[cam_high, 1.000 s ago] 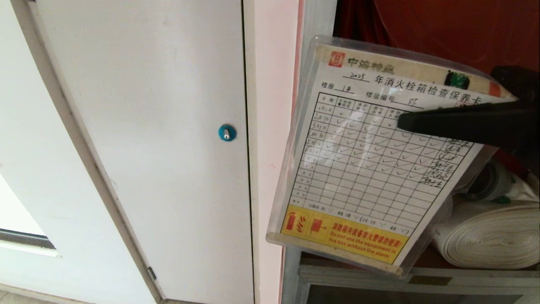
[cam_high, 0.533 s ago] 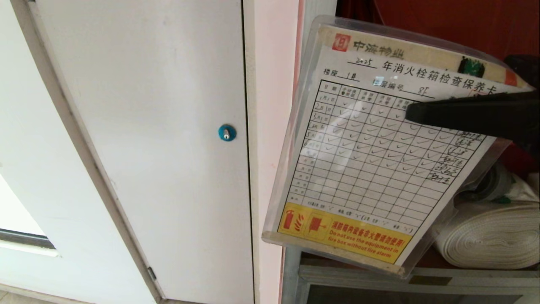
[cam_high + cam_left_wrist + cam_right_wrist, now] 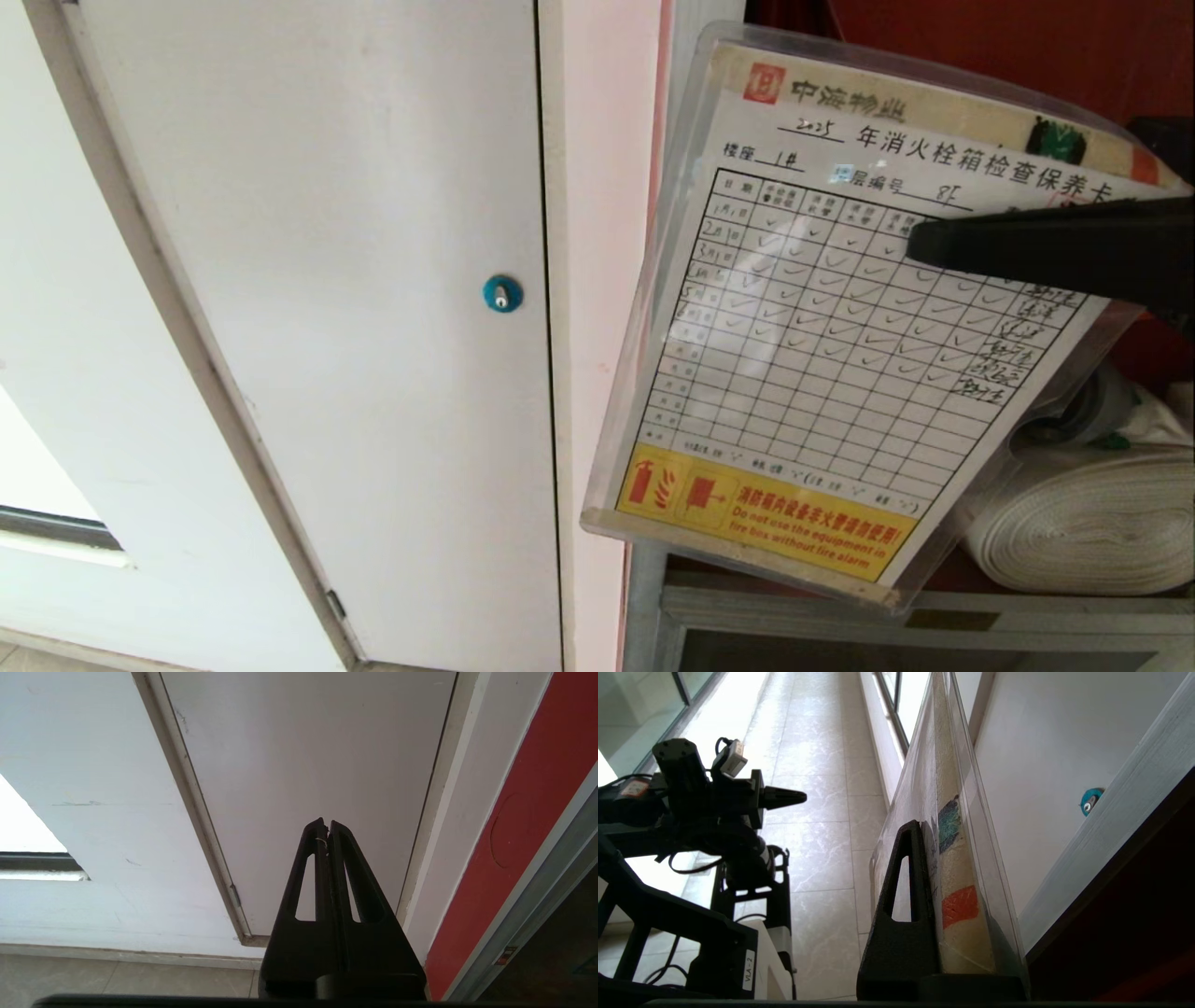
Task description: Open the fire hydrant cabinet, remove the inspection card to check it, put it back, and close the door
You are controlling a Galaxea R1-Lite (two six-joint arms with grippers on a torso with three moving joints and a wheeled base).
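Clamped between the fingers of the right gripper, the card hangs tilted in front of the open cabinet, its lower end swung away from the hand toward the white door. One black finger lies across the card's face near its upper edge; in the right wrist view the finger presses flat against the sleeve, and the other finger is hidden behind the card. The card is a white paper sheet with a printed grid, rows of handwritten ticks, a red logo at the top corner farthest from the hand, and a yellow band with red pictograms and text along the bottom. It sits in a clear, glossy plastic sleeve with rounded corners that catches reflections. Behind the hand the cabinet interior is deep red; below the hand lies a coiled white hose of woven fabric, partly covered by the card's lower corner. Past the card's far edge stands the matte white door with a round blue lock. The left gripper hangs low by that door, well apart from the card, its fingers pressed together on nothing.
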